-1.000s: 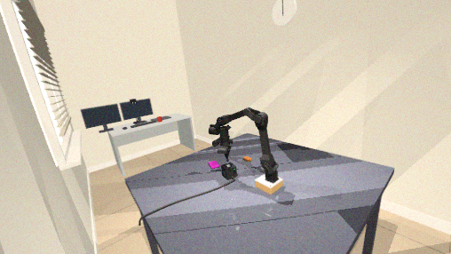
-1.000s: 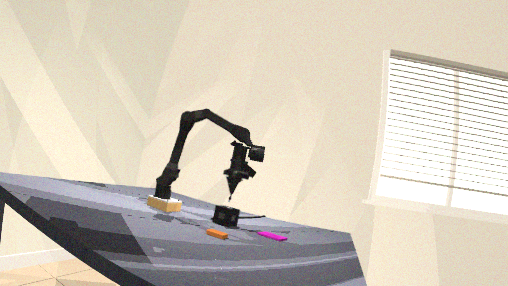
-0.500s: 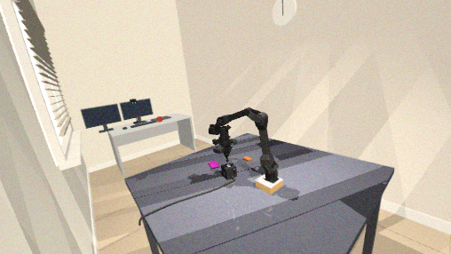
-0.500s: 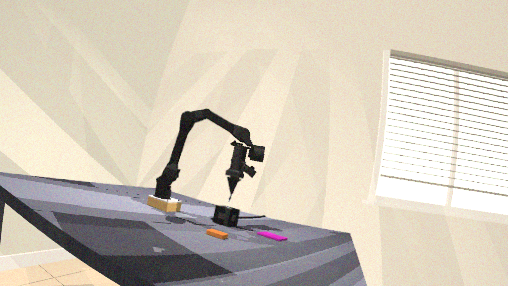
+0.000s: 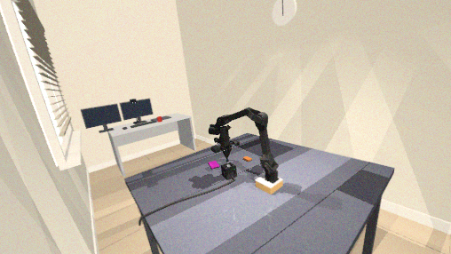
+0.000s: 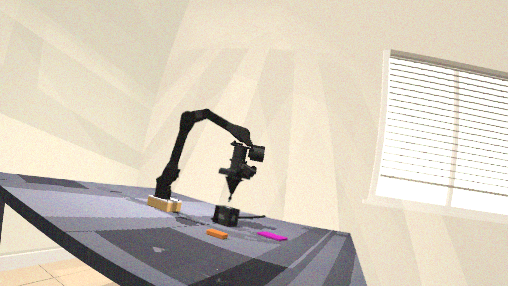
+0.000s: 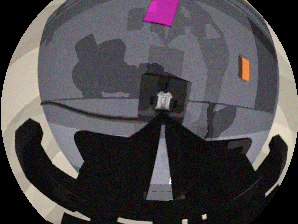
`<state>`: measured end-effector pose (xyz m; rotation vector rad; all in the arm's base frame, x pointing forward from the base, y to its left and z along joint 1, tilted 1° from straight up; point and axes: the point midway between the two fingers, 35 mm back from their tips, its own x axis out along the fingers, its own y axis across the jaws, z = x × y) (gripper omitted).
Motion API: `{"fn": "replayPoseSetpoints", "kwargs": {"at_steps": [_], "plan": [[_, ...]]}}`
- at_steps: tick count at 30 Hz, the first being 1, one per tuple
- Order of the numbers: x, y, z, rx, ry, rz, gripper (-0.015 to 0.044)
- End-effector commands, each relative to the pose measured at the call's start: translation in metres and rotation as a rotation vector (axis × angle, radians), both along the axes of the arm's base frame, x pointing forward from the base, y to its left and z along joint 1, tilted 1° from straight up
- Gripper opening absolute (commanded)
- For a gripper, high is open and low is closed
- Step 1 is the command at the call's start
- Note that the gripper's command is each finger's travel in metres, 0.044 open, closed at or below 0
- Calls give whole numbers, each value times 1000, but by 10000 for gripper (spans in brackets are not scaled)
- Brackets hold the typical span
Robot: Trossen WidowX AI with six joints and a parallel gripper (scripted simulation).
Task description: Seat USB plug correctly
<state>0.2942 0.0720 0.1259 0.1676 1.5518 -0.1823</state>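
Note:
The black power cube (image 5: 229, 170) (image 6: 226, 215) (image 7: 148, 95) stands upright on the table. My gripper (image 5: 227, 159) (image 6: 230, 198) (image 7: 163, 120) points down over it, shut on the USB plug, which is mostly hidden by the fingertips. In the exterior view a small gap shows between the tips and the cube's top. In the wrist view a pale metallic piece (image 7: 163, 100) shows over the cube's top, just beyond the fingertips. I cannot tell how much of it is plug and how much is socket, nor which way round the plug faces.
A black cable (image 5: 188, 200) (image 7: 80, 109) runs from the cube across the table (image 5: 222, 213). A magenta pad (image 5: 214, 164) (image 6: 272, 236) (image 7: 161, 12) and an orange block (image 5: 247, 158) (image 6: 217, 234) (image 7: 244, 69) lie near the cube.

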Motion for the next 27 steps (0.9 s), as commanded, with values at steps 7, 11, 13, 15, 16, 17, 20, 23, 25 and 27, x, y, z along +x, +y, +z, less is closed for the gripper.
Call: {"fn": "replayPoseSetpoints", "kwargs": {"at_steps": [7,11,13,15,16,17,20,23,25,27], "plan": [[0,0,0,3,-2,-251,0],[0,0,0,4,-4,-356,0],[0,0,0,4,-4,-408,0],[0,0,0,5,-5,-460,0],[0,0,0,5,-5,-486,0],[0,0,0,5,-5,-513,0],[0,0,0,6,-6,-591,0],[0,0,0,7,-7,-670,0],[0,0,0,8,-7,-722,0],[0,0,0,8,-8,-774,0]]}}
